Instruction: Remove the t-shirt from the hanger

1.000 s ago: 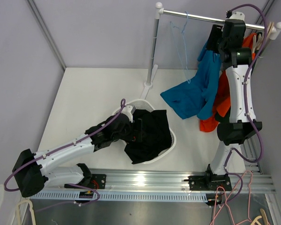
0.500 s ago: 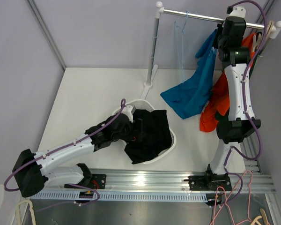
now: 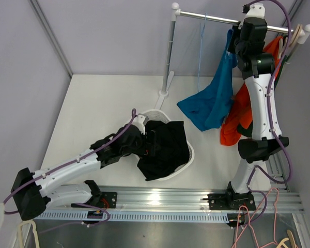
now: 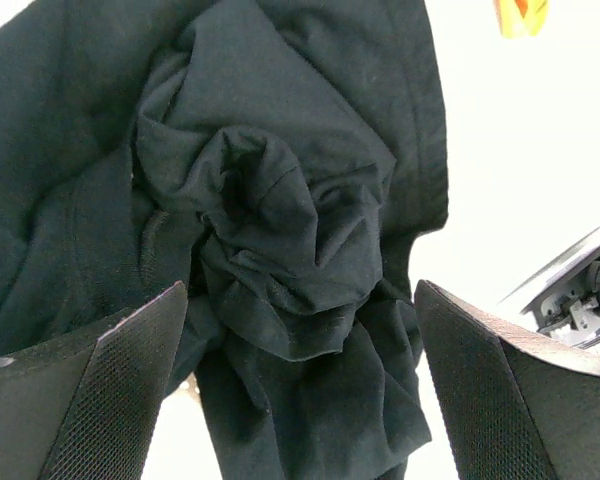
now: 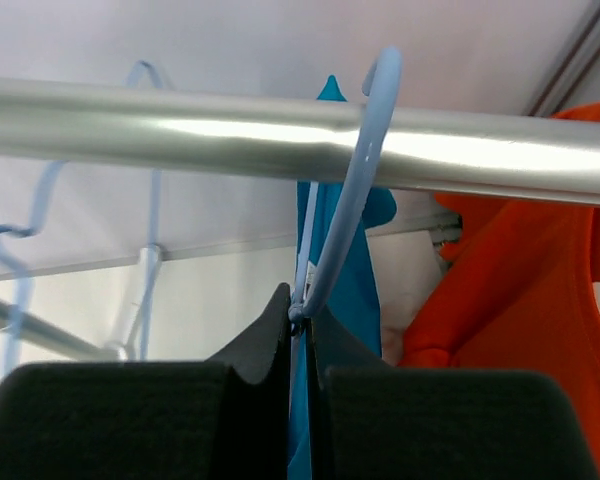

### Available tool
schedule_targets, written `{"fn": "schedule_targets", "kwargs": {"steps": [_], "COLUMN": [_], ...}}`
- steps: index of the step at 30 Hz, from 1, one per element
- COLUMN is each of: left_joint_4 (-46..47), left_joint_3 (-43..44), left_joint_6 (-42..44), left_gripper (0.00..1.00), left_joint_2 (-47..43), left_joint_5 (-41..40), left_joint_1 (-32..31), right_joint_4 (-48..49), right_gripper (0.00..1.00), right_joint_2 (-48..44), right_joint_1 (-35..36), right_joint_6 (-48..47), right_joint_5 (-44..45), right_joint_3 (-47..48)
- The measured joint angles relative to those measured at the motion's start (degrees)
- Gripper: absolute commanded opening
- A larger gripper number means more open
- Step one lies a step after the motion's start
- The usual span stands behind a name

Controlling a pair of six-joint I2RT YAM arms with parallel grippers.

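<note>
Teal-blue cotton hangs from the rail [image 3: 217,18]: the t-shirt [image 3: 212,106] droops from its pale blue hanger [image 5: 355,190], lower end reaching down toward the counter [image 3: 103,103], just beside an orange shirt [image 3: 243,111]. The right claw [image 5: 298,312] is pinched together on the hanger's neck, right under the hook, which sits over the metal rail. The left claw [image 4: 298,310] hovers spread wide apart above a black garment [image 4: 280,190] heaped in a white basket [image 3: 189,155], holding nothing. The step in hand looks like unhooking the hanger so the shirt can be stripped off. Next, I judge, the right arm needs to lift the hook up and clear of the rail, then bring it toward the left claw, which must take the fabric and pull.
</note>
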Motion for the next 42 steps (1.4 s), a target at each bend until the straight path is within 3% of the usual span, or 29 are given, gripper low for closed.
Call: {"fn": "schedule_targets", "kwargs": {"steps": [9, 14, 18, 23, 32, 38, 39, 42], "left_joint_4": [-0.4, 4.3, 15.5, 36.0, 59.3, 64.4, 64.8, 66.2], "left_joint_3": [3.1, 3.7, 2.8, -3.8, -4.9, 4.5, 5.9, 11.1], "left_joint_6": [3.5, 9.8, 18.2, 29.3, 38.2, 42.0, 42.6, 44.7], "left_gripper": [1.0, 0.99, 1.0, 1.0, 1.0, 1.0, 0.98, 0.62], "left_joint_2": [-3.8, -4.8, -5.1, -4.7, 12.5, 26.4, 27.4, 29.7], "left_joint_5": [-1.7, -8.0, -13.7, -15.8, -16.9, -23.3, -24.1, -26.2], "left_joint_1": [-2.4, -14.4, -26.9, -35.2, -36.4, -35.6, -35.5, -35.1], "right_joint_4": [-2.9, -4.3, -7.2, -10.1, -12.1, -13.4, -13.6, -14.2], "right_gripper": [0.0, 0.0, 0.0, 0.0, 0.0, 0.0, 0.0, 0.0], "right_joint_2": [-10.7, -19.1, -25.2, -29.1, -34.4, -35.8, -35.9, -36.0], "right_joint_1": [2.4, 3.6, 5.6, 7.6, 9.3, 10.1, 10.2, 10.3], "right_joint_6": [0.0, 5.4, 12.7, 19.9, 24.5, 25.4, 25.4, 25.8], "right_joint_5": [0.9, 2.6, 4.3, 6.0, 5.8, 5.6, 5.6, 5.5], "right_joint_3": [-1.4, -12.6, -22.3, -26.4, -27.5, -27.6, -27.6, -27.7]}}
